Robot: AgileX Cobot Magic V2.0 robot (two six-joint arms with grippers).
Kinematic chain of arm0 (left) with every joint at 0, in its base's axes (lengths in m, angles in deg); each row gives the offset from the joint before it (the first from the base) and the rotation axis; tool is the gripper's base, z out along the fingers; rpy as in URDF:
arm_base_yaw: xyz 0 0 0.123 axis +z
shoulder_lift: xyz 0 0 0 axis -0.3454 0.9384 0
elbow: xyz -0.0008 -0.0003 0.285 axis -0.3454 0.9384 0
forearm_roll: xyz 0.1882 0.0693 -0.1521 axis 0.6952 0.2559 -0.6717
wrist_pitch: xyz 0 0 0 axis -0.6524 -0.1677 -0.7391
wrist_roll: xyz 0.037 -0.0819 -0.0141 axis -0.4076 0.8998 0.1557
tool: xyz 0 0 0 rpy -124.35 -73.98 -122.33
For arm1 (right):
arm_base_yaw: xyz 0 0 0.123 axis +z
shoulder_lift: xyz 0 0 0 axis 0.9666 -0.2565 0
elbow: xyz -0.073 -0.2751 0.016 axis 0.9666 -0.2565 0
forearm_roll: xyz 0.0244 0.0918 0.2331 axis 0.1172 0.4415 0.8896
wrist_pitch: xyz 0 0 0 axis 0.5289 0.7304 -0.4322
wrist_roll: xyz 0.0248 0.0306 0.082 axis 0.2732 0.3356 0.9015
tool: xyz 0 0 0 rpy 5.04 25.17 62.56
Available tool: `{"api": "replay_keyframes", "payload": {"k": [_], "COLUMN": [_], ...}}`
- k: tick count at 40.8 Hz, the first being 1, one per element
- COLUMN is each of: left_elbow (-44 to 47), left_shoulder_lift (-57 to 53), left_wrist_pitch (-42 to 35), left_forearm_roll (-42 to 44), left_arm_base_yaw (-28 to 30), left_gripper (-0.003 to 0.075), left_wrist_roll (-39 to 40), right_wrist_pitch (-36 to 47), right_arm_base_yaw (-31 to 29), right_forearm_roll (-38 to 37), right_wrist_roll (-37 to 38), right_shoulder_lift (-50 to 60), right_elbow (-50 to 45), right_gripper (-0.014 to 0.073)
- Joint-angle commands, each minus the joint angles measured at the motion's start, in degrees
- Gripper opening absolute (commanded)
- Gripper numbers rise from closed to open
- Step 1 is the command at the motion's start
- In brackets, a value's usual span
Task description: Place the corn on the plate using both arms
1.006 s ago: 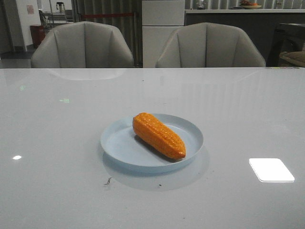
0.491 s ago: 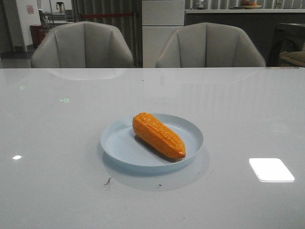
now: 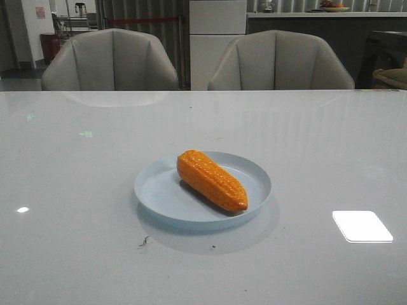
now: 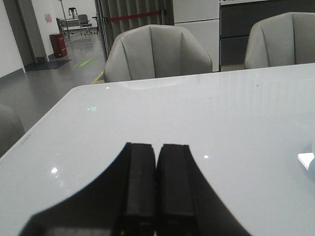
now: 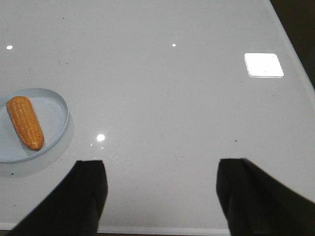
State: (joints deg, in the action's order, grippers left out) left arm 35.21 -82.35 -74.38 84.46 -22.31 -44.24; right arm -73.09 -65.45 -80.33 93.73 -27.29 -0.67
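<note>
The orange corn lies on its side in the pale blue plate at the middle of the white table, blunt end toward the back left. Both also show in the right wrist view: the corn on the plate. Neither gripper shows in the front view. My left gripper is shut and empty over bare table on the left side. My right gripper is open wide and empty, near the table's front edge, well away from the plate.
Two grey chairs stand behind the table's far edge. A bright square light reflection lies on the table at the right. The table's front edge is just below the right gripper.
</note>
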Motion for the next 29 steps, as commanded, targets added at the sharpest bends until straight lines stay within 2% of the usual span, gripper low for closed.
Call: {"api": "replay_keyframes", "payload": {"k": [1,18,24,29], "left_elbow": [2.15,2.15,2.15,2.15], "left_shoulder_lift": [-0.85,-0.85,-0.85,-0.85], "left_wrist_pitch": [-4.36,-4.36,-4.36,-4.36], "left_forearm_roll": [-0.63,-0.63,-0.63,-0.63], "left_arm_base_yaw": [0.0,0.0,0.0,0.0], "left_gripper": [0.0086,0.0086,0.0086,0.0086], "left_wrist_roll": [0.06,0.06,0.06,0.06], "right_wrist_pitch": [4.55,4.78,8.9,17.69], "right_arm_base_yaw": [-0.17,-0.17,-0.17,-0.17], "right_forearm_roll": [-1.41,-3.48,-3.55,-3.51], "right_wrist_roll": [-0.08,-0.08,-0.08,-0.08], "right_shoulder_lift": [-0.78,-0.71,-0.25,1.01], "right_elbow": [1.36,0.53,-2.44,-6.78], "right_gripper": [0.0572,0.0561,0.0404,0.0237]}}
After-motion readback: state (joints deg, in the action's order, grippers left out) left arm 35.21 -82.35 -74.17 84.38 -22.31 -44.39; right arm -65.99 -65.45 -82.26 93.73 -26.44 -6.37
